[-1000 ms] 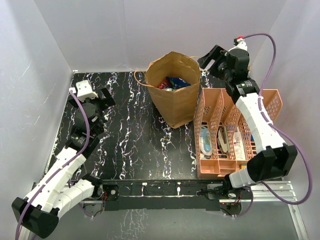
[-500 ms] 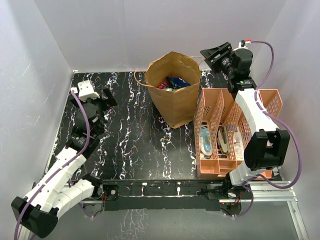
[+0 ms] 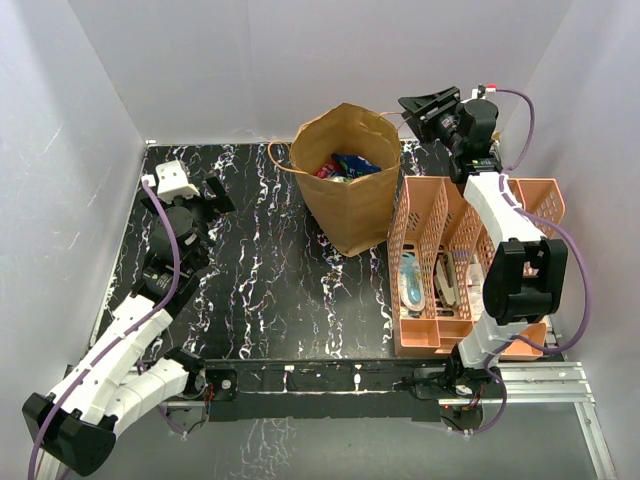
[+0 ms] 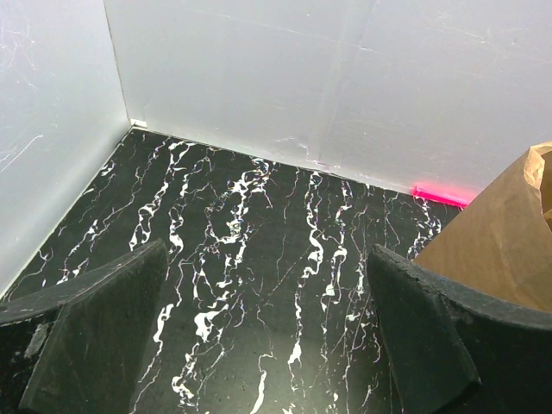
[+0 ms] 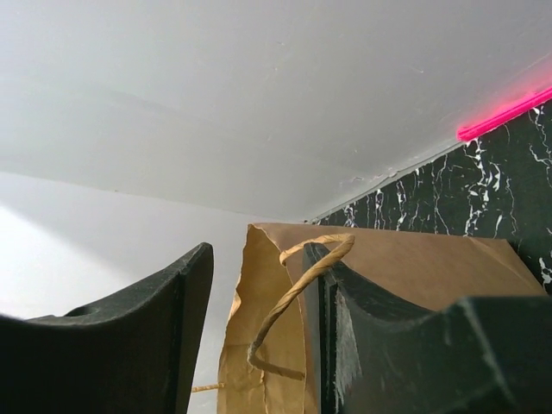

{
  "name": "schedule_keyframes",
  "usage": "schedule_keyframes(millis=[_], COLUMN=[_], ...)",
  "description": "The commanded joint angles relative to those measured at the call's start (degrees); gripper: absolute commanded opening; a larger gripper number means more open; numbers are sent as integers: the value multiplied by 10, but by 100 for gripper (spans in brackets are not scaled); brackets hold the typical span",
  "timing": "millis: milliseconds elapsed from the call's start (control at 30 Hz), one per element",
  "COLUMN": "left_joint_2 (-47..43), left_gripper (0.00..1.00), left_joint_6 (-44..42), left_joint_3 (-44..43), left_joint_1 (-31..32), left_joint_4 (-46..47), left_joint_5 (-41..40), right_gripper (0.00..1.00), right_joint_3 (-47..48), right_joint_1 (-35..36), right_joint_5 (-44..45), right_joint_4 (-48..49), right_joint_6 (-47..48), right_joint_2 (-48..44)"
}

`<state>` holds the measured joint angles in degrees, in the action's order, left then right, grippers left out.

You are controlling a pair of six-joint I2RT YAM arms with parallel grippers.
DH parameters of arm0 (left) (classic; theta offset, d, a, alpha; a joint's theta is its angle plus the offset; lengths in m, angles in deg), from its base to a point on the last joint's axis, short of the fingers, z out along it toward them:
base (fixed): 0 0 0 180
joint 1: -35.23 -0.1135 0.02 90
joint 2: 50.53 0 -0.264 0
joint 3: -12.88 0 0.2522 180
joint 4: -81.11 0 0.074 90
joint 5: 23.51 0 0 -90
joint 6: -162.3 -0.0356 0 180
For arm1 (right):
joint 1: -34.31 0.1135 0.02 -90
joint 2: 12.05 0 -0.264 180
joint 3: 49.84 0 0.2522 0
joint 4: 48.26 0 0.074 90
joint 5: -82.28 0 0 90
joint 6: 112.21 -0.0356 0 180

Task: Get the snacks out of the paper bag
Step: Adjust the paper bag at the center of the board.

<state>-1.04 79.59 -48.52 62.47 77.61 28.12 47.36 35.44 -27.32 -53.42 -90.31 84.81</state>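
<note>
The brown paper bag (image 3: pixel 352 205) stands upright at the back middle of the table, its mouth open. Snacks (image 3: pixel 342 166) show inside it as red, blue and green packets. My right gripper (image 3: pixel 417 108) is raised beside the bag's upper right rim. In the right wrist view its jaws (image 5: pixel 257 321) stand open, partly narrowed, with the bag's edge (image 5: pixel 259 345) and its twisted paper handle (image 5: pixel 304 280) between them. My left gripper (image 3: pixel 213 192) hovers wide open over the left of the table. In the left wrist view it (image 4: pixel 267 332) holds nothing, and the bag's side (image 4: pixel 509 241) shows at the right.
A salmon-pink perforated organiser (image 3: pixel 418 262) with pale stationery stands right of the bag, under my right arm. White walls close in the back and both sides. A pink strip (image 4: pixel 442 195) runs along the back wall's foot.
My right gripper has swung left and turned toward the bag's right rim, and its jaws have narrowed around the handle. The left arm has stayed put.
</note>
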Motion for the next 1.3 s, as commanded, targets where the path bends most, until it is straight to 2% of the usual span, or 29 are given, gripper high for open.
schedule_keyframes(millis=[0,133,433,667,767,967,1267], left_joint_2=[-6,-6,-6,-5,-4,-6,-34], left_gripper=[98,98,98,98,99,98,98], left_joint_6=[-1,-1,0,1,34,142,214], left_joint_3=[4,4,2,-8,-29,-125,-220], left_joint_1=[5,6,7,11,11,10,10], left_joint_4=[17,17,13,-1,-40,-185,-325], left_joint_5=[2,2,-1,-26,-22,39,202], right_gripper=[48,48,19,8,8,8,8], right_joint_3=[24,36,117,172,198,238,218], right_joint_1=[-2,-2,-4,8,35,120,246], right_joint_5=[-8,1,-97,-202,-230,-232,-243], right_joint_4=[69,75,52,23,11,-39,-64], right_joint_6=[-20,-29,4,54,69,128,183], right_joint_2=[13,28,73,77,78,64,40])
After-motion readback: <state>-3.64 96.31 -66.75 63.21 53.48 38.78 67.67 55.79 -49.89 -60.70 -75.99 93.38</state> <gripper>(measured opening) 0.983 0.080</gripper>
